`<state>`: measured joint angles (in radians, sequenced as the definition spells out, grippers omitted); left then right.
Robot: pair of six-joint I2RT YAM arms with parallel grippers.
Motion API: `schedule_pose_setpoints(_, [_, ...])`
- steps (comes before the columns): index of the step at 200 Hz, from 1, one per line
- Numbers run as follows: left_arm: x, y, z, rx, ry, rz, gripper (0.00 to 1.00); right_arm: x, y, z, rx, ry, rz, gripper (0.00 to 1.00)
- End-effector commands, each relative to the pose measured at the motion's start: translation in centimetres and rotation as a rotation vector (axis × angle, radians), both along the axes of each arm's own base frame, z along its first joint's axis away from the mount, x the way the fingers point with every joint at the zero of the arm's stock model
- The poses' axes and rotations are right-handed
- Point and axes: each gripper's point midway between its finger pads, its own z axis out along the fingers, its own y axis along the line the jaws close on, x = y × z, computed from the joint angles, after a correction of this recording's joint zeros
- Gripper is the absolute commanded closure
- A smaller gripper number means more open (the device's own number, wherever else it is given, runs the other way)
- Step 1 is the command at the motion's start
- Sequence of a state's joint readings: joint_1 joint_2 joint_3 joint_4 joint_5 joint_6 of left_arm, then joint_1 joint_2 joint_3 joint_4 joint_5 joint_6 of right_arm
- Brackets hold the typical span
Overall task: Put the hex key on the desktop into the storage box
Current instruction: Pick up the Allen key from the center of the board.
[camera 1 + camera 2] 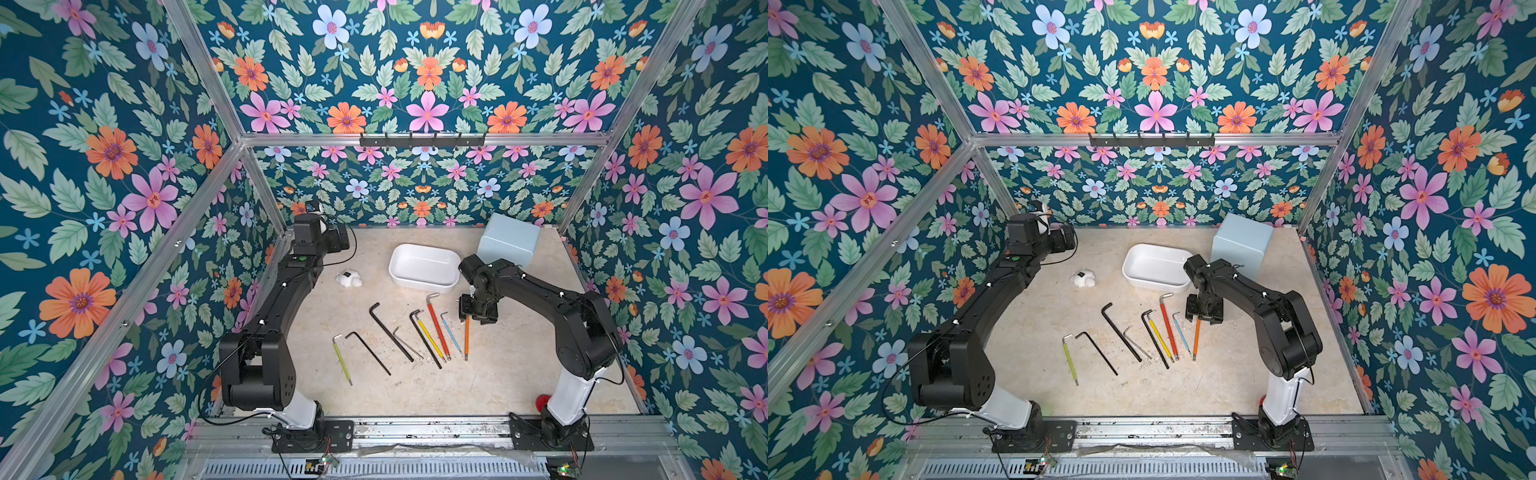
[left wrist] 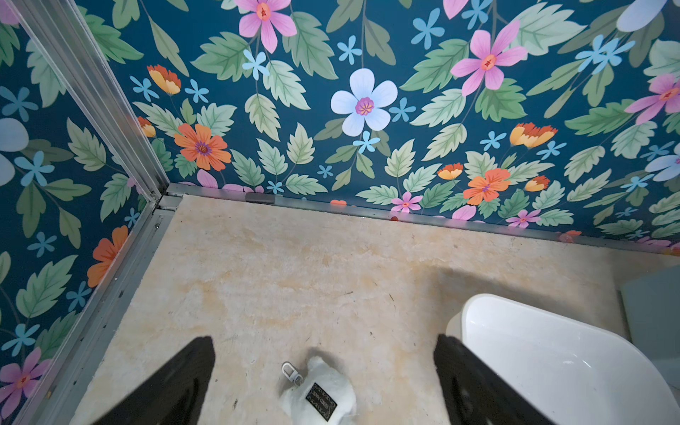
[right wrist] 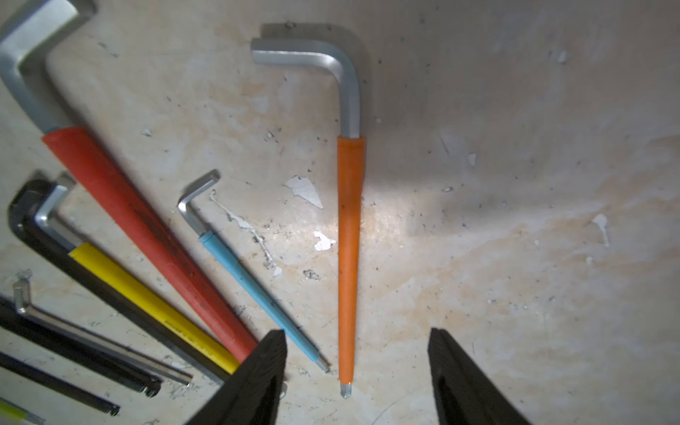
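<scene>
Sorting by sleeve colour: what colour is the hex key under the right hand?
Orange, clearest in the right wrist view.

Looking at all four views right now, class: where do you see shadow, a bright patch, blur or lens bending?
Right wrist view: dim, with a bright patch on the table beside the orange hex key; the black fingers look soft. Left wrist view: evenly lit, the corner rail bows, and the white box casts a shadow. Both top views: sharp, even light.

Pale blue box (image 1: 509,241) and white plush (image 1: 348,279) stand apart.
</scene>
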<state>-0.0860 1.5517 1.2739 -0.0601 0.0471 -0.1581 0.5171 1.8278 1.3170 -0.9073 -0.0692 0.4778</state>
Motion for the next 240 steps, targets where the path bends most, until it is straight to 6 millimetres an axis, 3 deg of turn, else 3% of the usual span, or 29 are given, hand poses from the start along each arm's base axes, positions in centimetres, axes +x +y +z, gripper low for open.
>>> schedule_pose_setpoints(1, [0.0,-0.1,0.0,-0.013,-0.002,-0.002,0.01,0.4,0.1,-0.7,-0.004,-0.015,-0.018,0.38])
schedule_pose_setpoints(28, [0.0,-0.1,0.1,-0.004,0.001,-0.007,0.01,0.5,0.5,-1.8,-0.02,-0.005,-0.009,0.49])
schedule_pose_setpoints(109, [0.4,-0.1,0.1,0.028,0.008,-0.019,0.01,0.5,1.2,-4.0,-0.045,0.028,-0.009,0.66])
schedule_pose_setpoints(128, [0.4,-0.1,0.1,0.031,0.008,-0.017,0.01,0.2,1.0,-4.3,-0.055,0.035,-0.006,0.79])
schedule_pose_setpoints(148, [0.1,0.1,0.1,0.039,0.008,-0.012,0.01,-0.1,0.7,-4.5,-0.063,0.039,-0.006,1.0])
schedule_pose_setpoints(195, [0.1,0.4,0.2,0.05,-0.001,-0.002,0.01,-0.3,-0.2,-3.6,-0.085,0.004,0.023,1.0])
schedule_pose_setpoints(240, [0.7,0.1,1.1,0.006,-0.034,0.004,0.01,1.4,-1.4,-0.3,-0.082,-0.133,0.106,1.0])
